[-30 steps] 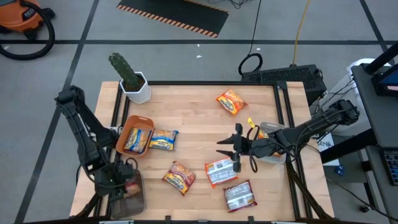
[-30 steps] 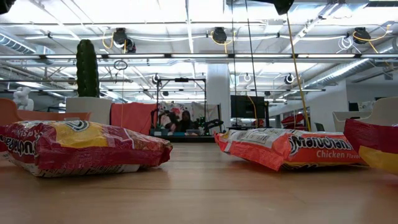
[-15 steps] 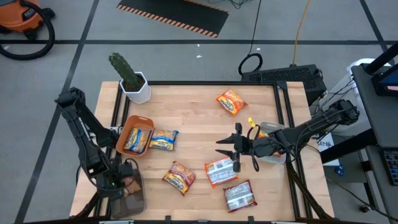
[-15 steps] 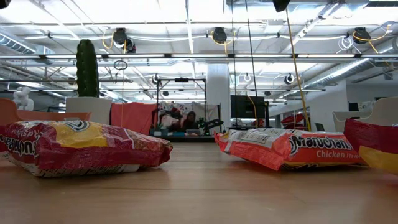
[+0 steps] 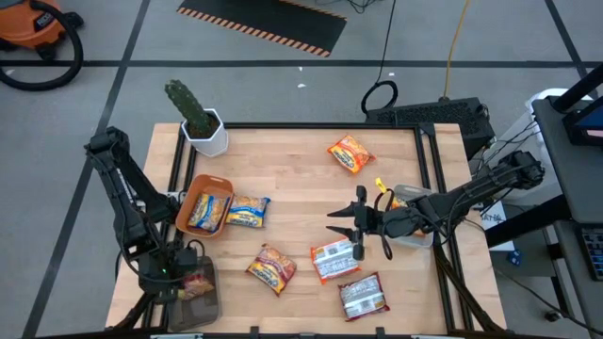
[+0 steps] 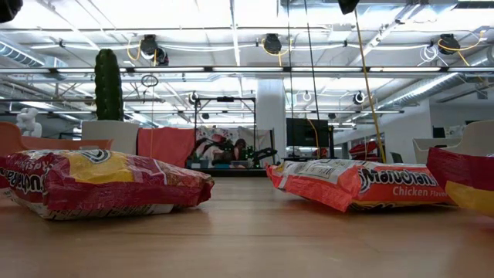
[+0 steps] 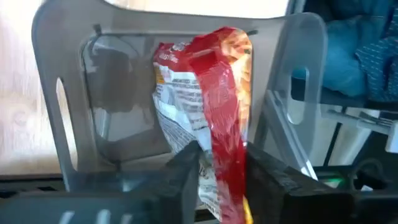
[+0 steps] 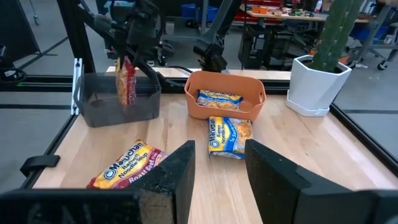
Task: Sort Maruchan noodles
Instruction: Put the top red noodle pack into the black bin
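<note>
Several Maruchan packets lie flat on the table: an orange one [image 5: 350,153], a blue-yellow one [image 5: 247,211], an orange-red one [image 5: 272,266], a red-white one [image 5: 334,259] and a dark red one [image 5: 363,295]. Another lies in the orange bowl [image 5: 193,188]. My left gripper [image 5: 170,273] is at the near left corner over a grey tray [image 5: 209,306], shut on a red packet [image 7: 208,106]. My right gripper [image 5: 337,222] hovers open above the table, just beyond the red-white packet. My left gripper pinches the red packet between its two fingers near the packet's upper end [image 7: 221,165], coming from above and pointing down. The packet [image 8: 126,81] hangs upright below the fingers, its lower part inside the grey tray [image 8: 118,102]. Whether it touches the tray floor, I cannot tell.
A potted cactus [image 5: 198,121] stands at the far left corner. A second grey tray [image 5: 415,231] with a yellow packet sits at the right edge under my right arm. Bare wood lies in the table's middle between bowl and right gripper. People show far behind the table in the low view.
My left gripper has edged a little toward the table's left edge above the grey tray, still shut on the red packet. My right gripper and the packets on the table have kept still.
</note>
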